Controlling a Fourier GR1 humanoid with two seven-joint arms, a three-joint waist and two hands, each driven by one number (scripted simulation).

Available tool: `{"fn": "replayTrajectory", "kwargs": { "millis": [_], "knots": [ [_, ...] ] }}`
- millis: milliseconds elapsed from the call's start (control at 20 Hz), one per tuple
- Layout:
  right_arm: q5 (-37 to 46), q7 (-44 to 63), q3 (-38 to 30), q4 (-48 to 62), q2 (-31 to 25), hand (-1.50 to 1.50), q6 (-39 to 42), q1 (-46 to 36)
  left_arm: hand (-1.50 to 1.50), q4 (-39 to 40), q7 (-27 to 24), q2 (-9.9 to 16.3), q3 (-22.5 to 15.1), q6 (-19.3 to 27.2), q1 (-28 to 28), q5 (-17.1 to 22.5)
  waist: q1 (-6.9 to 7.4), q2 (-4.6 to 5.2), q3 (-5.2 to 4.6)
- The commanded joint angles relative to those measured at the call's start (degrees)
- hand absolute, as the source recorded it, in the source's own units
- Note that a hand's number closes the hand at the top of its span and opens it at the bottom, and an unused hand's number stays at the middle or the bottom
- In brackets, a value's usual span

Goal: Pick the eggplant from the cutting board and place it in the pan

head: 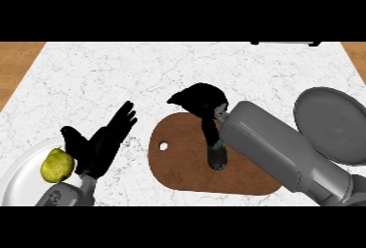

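eggplant (217, 156) looks smooth, slippery, light-ish (grab mid-body imo) | right robot hand (202, 100) curled over its top end on cutting board (187, 164) | left robot hand (103, 140) released

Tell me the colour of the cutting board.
Brown, a reddish wood tone; the cutting board shows best in the head view.

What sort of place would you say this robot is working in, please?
Most likely a kitchen counter: a white marbled countertop holds a brown cutting board with a dark eggplant on it, a grey pan and a white plate carrying a yellow-green fruit.
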Motion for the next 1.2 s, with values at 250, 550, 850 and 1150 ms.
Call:
{"fn": "replayTrajectory", "kwargs": {
  "millis": [250,550,850,1150],
  "knots": [
    [0.4,17.7,8.1,6.0,10.9,-1.50,27.5,-8.2,0.00,0.4,0.5,-1.7,0.0,1.1,-0.4,-0.8,-1.06,0.12,0.10],
    [-2.2,29.8,7.2,3.1,14.4,-1.50,33.0,-4.4,0.00,-0.3,-1.3,-0.5,1.9,-1.7,2.8,-0.7,-1.39,0.16,0.21],
    [-5.7,42.0,10.0,-5.1,14.5,-1.50,30.8,1.9,0.00,-0.7,0.1,-2.5,1.6,-0.5,2.7,-2.8,-1.60,0.13,0.23],
    [2.8,37.1,10.9,-3.3,13.9,-1.50,30.5,3.2,0.00,-1.2,1.2,-1.5,4.6,-2.6,2.4,-2.7,-1.79,0.30,0.25]
  ]
}}
